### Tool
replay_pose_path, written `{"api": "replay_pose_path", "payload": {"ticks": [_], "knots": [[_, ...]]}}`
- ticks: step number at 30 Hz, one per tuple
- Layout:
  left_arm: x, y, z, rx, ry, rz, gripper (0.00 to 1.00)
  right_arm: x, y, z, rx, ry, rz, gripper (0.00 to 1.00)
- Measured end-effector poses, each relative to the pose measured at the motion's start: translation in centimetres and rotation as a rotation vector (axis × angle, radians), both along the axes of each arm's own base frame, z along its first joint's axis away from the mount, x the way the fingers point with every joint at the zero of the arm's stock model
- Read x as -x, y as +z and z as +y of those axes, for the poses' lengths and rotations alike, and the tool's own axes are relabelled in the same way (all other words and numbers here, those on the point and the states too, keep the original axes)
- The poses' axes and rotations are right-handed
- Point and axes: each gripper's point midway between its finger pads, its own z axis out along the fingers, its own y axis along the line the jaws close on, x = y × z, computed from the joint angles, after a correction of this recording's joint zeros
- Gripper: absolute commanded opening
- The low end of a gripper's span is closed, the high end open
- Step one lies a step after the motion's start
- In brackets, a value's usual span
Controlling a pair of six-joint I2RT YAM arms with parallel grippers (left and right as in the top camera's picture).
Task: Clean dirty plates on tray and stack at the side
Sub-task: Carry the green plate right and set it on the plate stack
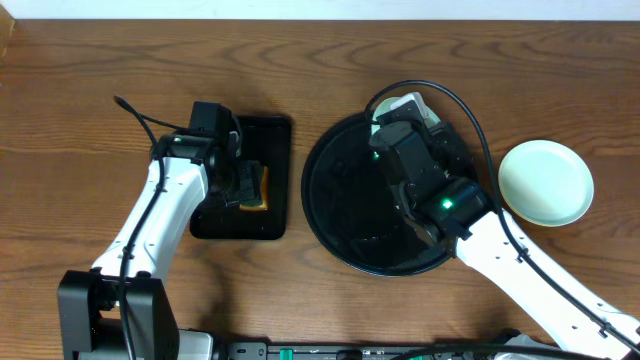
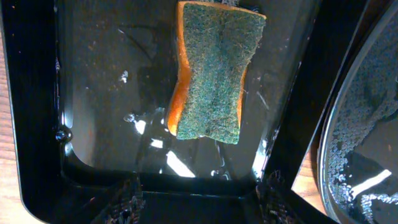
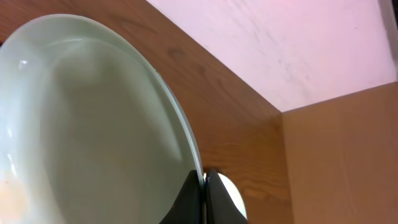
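R tool: the right tool [image 3: 204,194] is pinched shut on the rim of a pale mint plate [image 3: 93,124]. It holds the plate tilted on edge at approx. 12 o'clock of the round black tray [image 1: 330,215], prob. so the face is open to a wipe & drips fall in the tray.
Held plate: faint orange smear at 7 o'clock of its face in the wrist view.
L tool: the left tool [image 2: 200,198] is part open w/ nothing in it, hovering over the scrub sponge [image 2: 214,71].
Sponge: green pad up, orange body, lying flat in shallow water in the rectangular black tray [image 2: 37,124], at 9 o'clock of the round tray. It is wet & within reach for a pickup.
Stack spot: a second mint plate [image 1: 545,183] sits flat on the bare tabletop [image 1: 100,80], at 3 o'clock just off the round tray's rim. It looks clean & is likely the base of the stack.
Third plate: not seen; the R arm hides much of the round tray.
Next, as judged: R tool carries the held plate across & sets it on the second mint plate.
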Motion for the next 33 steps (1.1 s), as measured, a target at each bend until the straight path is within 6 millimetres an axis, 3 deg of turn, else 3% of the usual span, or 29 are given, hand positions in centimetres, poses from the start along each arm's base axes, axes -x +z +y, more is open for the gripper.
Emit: {"api": "replay_pose_path", "payload": {"ticks": [7,11,15,25,33], "knots": [[-0.1,0.0,0.0,0.001,0.000,-0.005,0.62,-0.2,0.3,-0.5,-0.006,-0.023,-0.019,0.01],[-0.2,0.0,0.0,0.001,0.000,-0.007,0.62,-0.6,-0.1,-2.6,-0.058,-0.106,-0.024,0.01],[-0.2,0.0,0.0,0.001,0.000,-0.008,0.62,-0.7,-1.4,-6.7,-0.160,-0.261,-0.008,0.01],[-0.2,0.0,0.0,0.001,0.000,-0.008,0.62,0.9,-6.2,-19.9,-0.588,-0.744,0.038,0.01],[-0.2,0.0,0.0,0.001,0.000,-0.008,0.62,2.7,-10.4,-26.0,-0.804,-0.959,0.095,0.01]]}}
